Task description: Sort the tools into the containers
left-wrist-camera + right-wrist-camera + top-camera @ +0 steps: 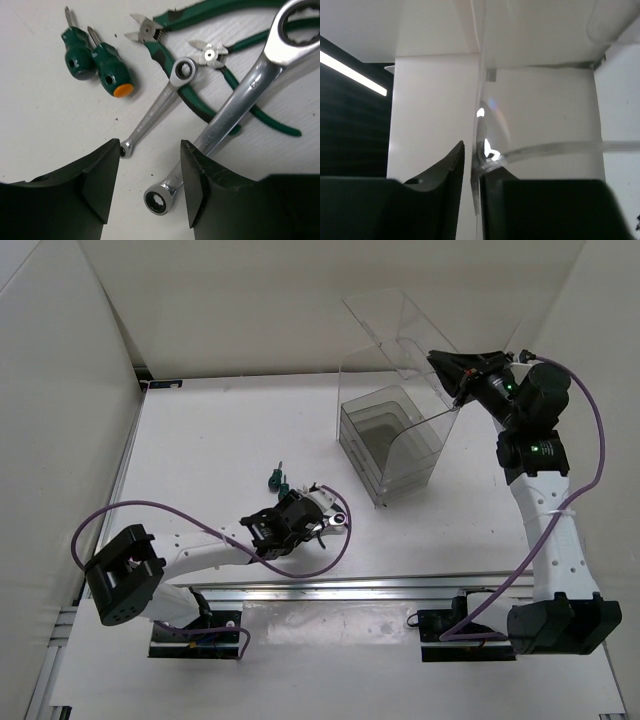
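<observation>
The tools lie in a cluster on the white table under my left gripper [150, 185]. It is open, and its jaws straddle the ratchet end of the large silver wrench [240, 100]. A smaller wrench [160, 105], two green-handled pliers [165, 47] [260, 112] and two stubby green screwdrivers [77, 52] [112, 75], one with an orange cap, lie beyond. In the top view the left gripper [318, 522] covers most of the tools; the screwdrivers [275, 478] show beside it. The clear bin [390, 440] stands at the back. My right gripper [452, 390] is shut on its raised clear lid [400, 335], whose edge [550, 149] passes between the jaws.
White walls enclose the table on the left, back and right. The bin's open, stepped interior [385, 430] faces upward to the right of the tool cluster. A purple cable [330, 560] loops beside the left arm.
</observation>
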